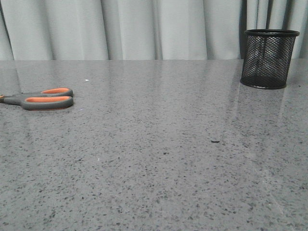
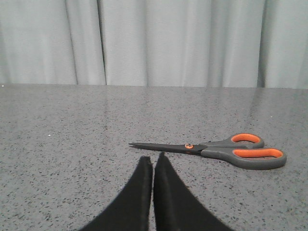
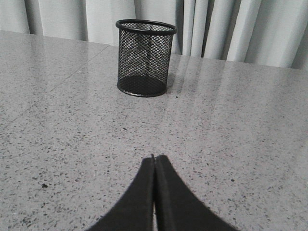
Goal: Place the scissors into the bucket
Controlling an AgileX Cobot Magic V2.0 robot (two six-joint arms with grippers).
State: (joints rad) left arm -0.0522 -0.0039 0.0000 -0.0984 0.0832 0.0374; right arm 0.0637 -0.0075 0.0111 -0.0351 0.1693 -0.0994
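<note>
The scissors (image 1: 45, 98) lie flat at the table's far left, grey handles with orange-lined loops; their blades run off the front view's left edge. In the left wrist view the whole scissors (image 2: 226, 151) show, blades closed, lying just beyond my left gripper (image 2: 153, 158), which is shut and empty, its tips a short way from the blades. The bucket (image 1: 268, 58), a black wire-mesh cup, stands upright at the far right. My right gripper (image 3: 155, 157) is shut and empty, with the bucket (image 3: 144, 57) well ahead of it. Neither gripper shows in the front view.
A grey speckled stone table (image 1: 159, 154) carries both things. Pale curtains (image 1: 144, 29) hang behind its far edge. A small dark speck (image 1: 215, 141) lies on the table right of the middle.
</note>
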